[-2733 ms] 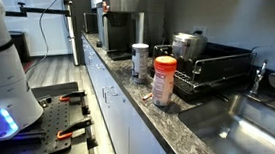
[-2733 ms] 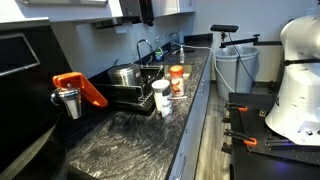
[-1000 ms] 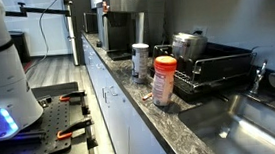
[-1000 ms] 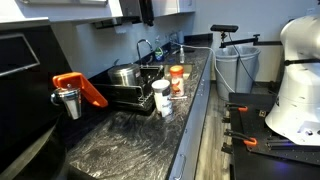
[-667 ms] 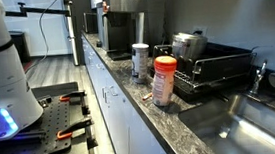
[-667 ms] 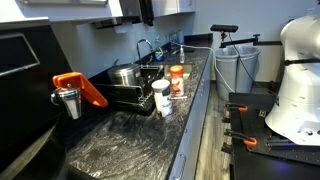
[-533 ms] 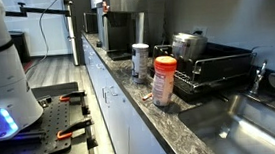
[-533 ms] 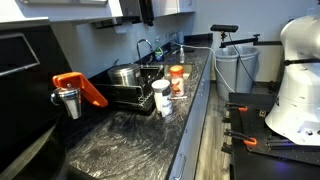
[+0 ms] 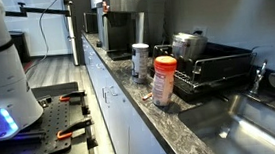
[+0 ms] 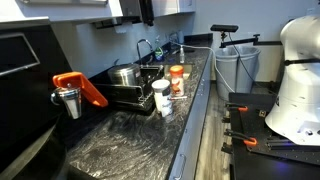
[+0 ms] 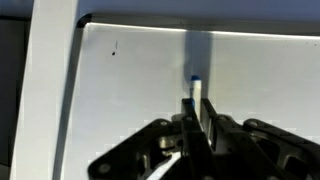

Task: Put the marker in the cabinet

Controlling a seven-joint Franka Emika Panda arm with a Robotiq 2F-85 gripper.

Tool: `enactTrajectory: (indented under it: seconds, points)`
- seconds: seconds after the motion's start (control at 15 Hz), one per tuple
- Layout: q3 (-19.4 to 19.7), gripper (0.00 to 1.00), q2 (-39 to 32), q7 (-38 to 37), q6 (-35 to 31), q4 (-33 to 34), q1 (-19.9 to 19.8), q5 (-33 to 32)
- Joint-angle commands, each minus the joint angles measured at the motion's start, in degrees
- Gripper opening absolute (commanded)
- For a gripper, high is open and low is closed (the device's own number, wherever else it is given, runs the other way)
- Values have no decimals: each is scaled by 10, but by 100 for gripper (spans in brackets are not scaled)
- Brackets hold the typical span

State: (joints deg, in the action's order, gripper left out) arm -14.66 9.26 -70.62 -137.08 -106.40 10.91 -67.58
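Wrist view, from the left: the cabinet (image 11: 120,90) fills the picture, white edge strip, then a pale flat panel. At centre the blue-tipped marker (image 11: 197,92) stands upright, pinched in the tool (image 11: 197,122), close before that panel. Pickup and lift look done. Placing it inside and letting go remain, I'd judge.

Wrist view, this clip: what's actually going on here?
The gripper has its jaws closed on a marker, held upright with its bluish tip upward. It faces a pale flat panel with a white frame beside it, apparently the cabinet. The marker is not yet released. In both exterior views the orange-lidded canister stands on the countertop, away from the action.
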Motion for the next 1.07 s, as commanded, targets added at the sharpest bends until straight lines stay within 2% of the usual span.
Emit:
enactTrajectory:
  seconds: [0.0, 0.2, 0.73, 1.0]
  points:
    - [0, 3, 17, -32, 2, -17, -2, -2]
    - [-1, 3, 13, -47, -2, -15, -3, -11]
    - [17, 3, 16, -42, -86, -21, -9, -17]
    - [21, 3, 21, -48, -106, -31, -14, -17]
